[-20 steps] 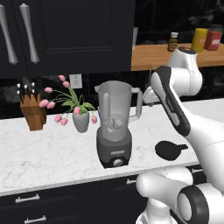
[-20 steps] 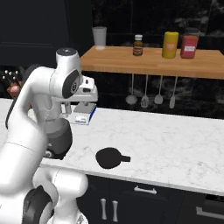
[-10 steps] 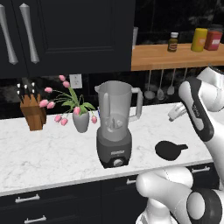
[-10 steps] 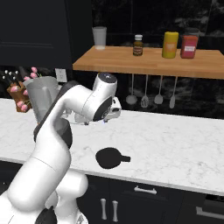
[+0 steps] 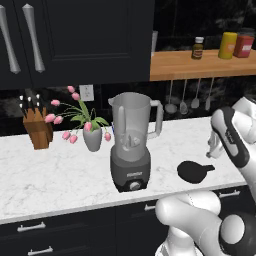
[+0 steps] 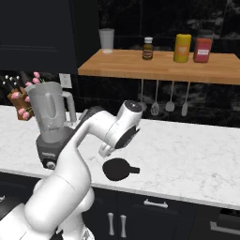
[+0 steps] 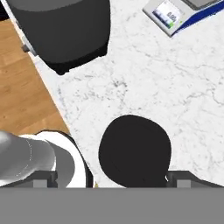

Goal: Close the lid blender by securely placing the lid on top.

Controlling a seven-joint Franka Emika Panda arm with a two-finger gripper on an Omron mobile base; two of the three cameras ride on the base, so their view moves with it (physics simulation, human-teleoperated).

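From the left base view the lid (image 5: 192,171) lies flat on the white table (image 5: 60,175), right of the open-topped blender (image 5: 132,142), with a flower vase (image 5: 93,139) and knife block (image 5: 37,129) further left. The right base view shows the gripper (image 6: 106,151) poised just above the lid (image 6: 117,168). In the hand view the lid (image 7: 134,151) sits between widely spread fingers (image 7: 43,178) holding nothing, and a small scale (image 7: 175,13) appears.

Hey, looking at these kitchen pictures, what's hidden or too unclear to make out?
- Gripper: in the hand view only the finger tips rise over the bottom band, but they are spread wide, so it is open.
- Lid: its tab is hidden in the hand view, probably under the bottom band.
- Blender: the arm hides part of its base in the right base view.
- Shelf jars: labels too small to read.
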